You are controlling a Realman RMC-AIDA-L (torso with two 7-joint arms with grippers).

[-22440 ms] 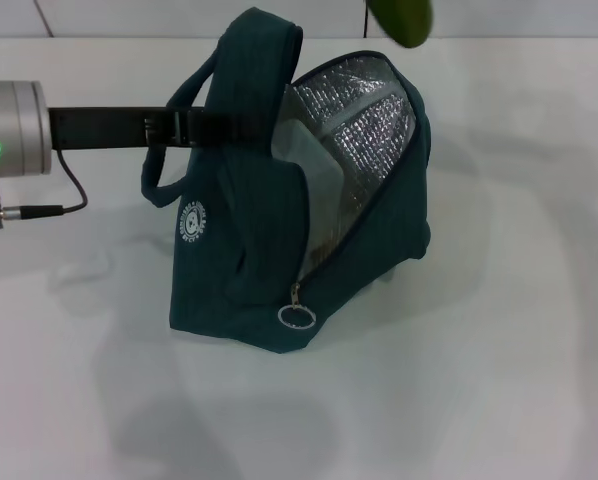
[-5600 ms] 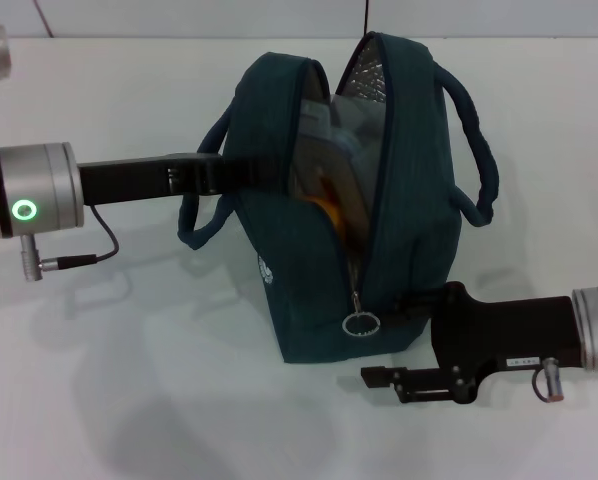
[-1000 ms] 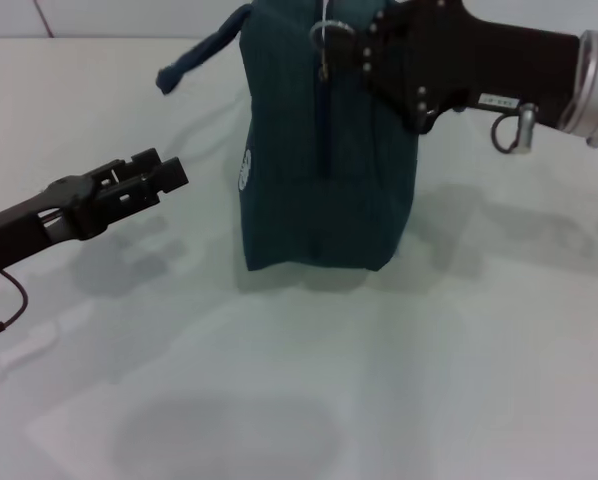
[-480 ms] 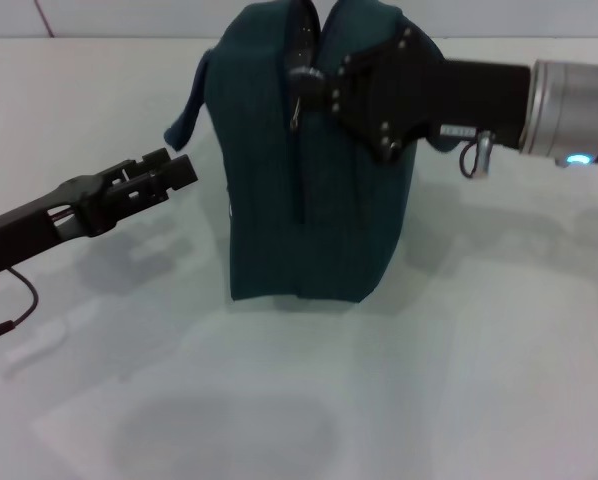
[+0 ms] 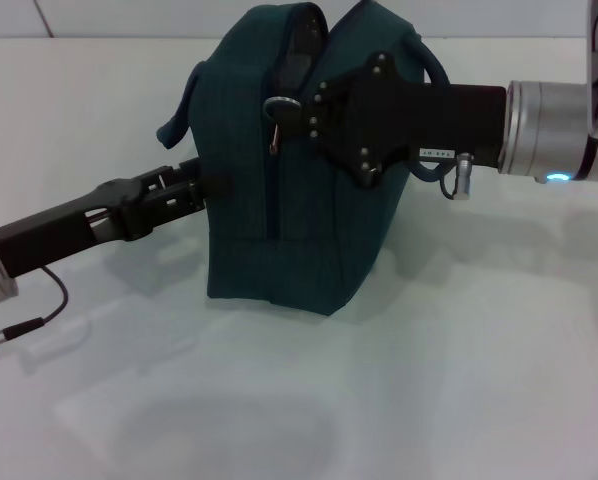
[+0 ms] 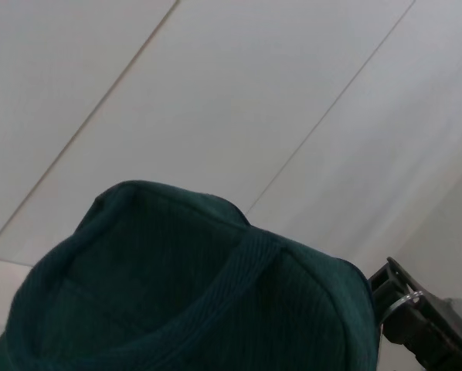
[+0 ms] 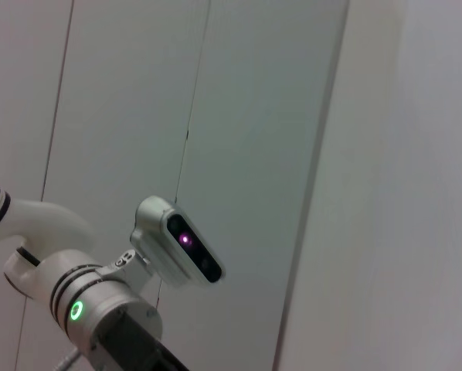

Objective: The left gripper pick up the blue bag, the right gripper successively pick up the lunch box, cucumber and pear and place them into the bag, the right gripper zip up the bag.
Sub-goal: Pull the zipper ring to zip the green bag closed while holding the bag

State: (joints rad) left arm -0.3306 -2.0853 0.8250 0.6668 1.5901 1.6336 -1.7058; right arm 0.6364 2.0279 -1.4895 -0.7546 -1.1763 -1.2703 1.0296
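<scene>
**Inspector:** Your blue bag [image 5: 289, 190] stood upright on the white surface [image 5: 449, 380], near the middle of the head view, with its narrow end toward the camera. The zip line ran closed up that end, and the ring zip pull [image 5: 279, 105] sat high, near the top.

**Operator:** Where was the right gripper?

**Inspector:** Your right gripper [image 5: 304, 100] was at the bag's upper end, reaching in from the right, level with the ring pull. Its black body covered the bag's upper right side. I could not tell whether its fingers were closed on the pull or merely beside it; the contact point was hidden.

**Operator:** And the left one?

**Inspector:** Your left gripper [image 5: 214, 185] reached in from the left and met the bag's left side about halfway up. I could not tell whether its fingers were apart or together, nor whether they pinched fabric or only touched it. One handle [image 5: 184, 100] hung free above that arm.

**Operator:** Anything from the wrist cameras?

**Inspector:** Your left wrist view showed the bag's ribbed teal fabric [image 6: 192, 309] close up, with part of the right gripper at its far edge. Your right wrist view showed only wall panels and the left arm's silver wrist [image 7: 88, 305] with a green light. The lunch box, cucumber and pear were not visible in any view.
</scene>
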